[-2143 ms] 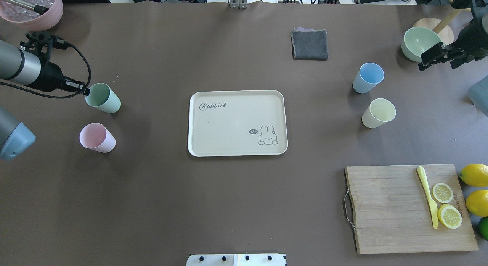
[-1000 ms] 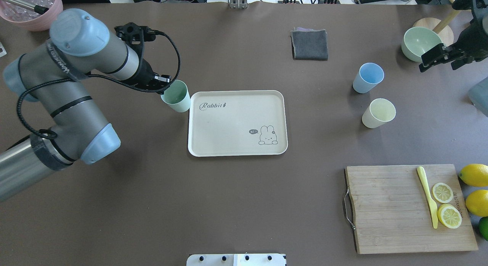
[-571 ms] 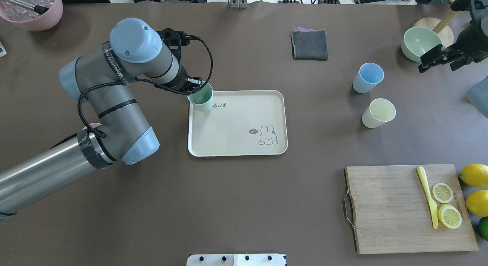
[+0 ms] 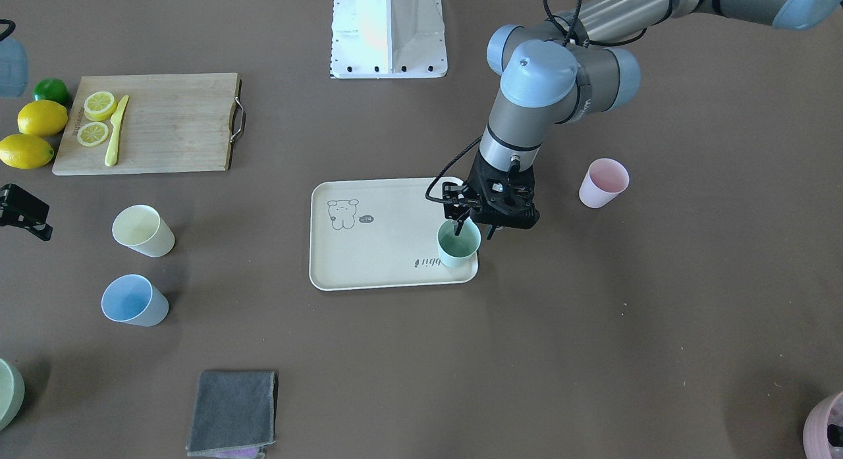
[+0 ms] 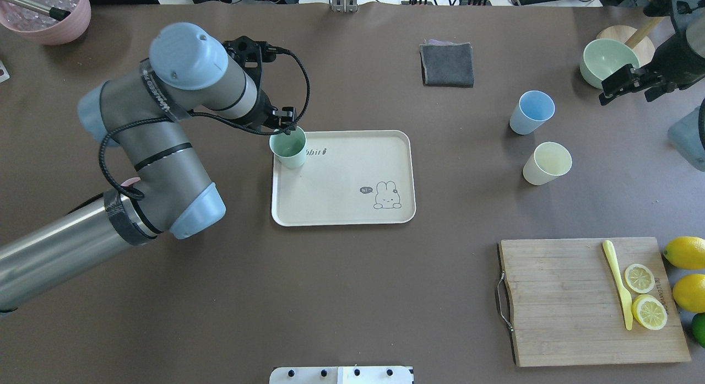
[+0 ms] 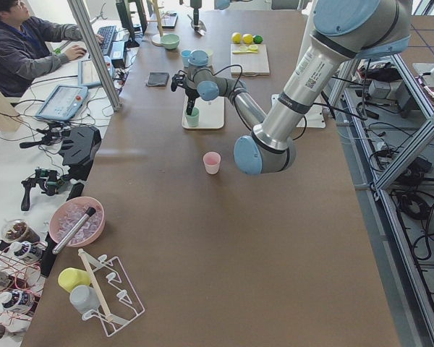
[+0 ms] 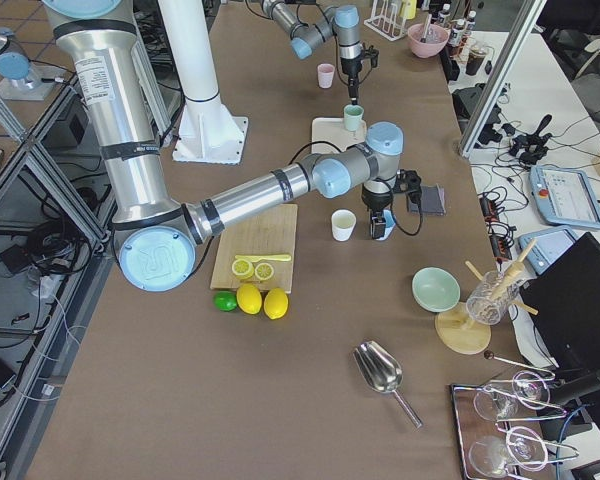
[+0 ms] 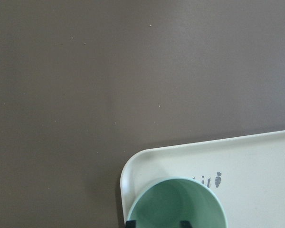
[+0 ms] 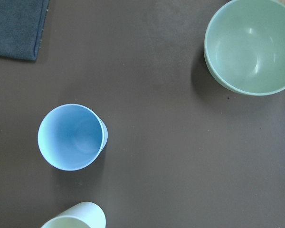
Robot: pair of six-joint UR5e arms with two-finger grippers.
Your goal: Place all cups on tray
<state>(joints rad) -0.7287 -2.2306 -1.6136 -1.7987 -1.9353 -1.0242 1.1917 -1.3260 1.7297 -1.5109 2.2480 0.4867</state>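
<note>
I see the pink cup [image 4: 602, 182] off to the left of my left gripper [image 5: 285, 129], whose fingers straddle the rim of the mint cup [image 5: 288, 150] on the corner of the tray [image 5: 341, 180] beneath it, clamped or not I cannot tell, with the blue cup [image 5: 531, 112] and yellow cup [image 5: 547, 163] well to its right.

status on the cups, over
Left end effector straddles mint cup rim at tray corner, grip unclear. Right end effector beside green bowl, state unclear. Pink cup, blue cup, yellow cup on table.

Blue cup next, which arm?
Right. The right gripper hovers near the blue cup; the left gripper is at the green cup, across the tray.
</note>
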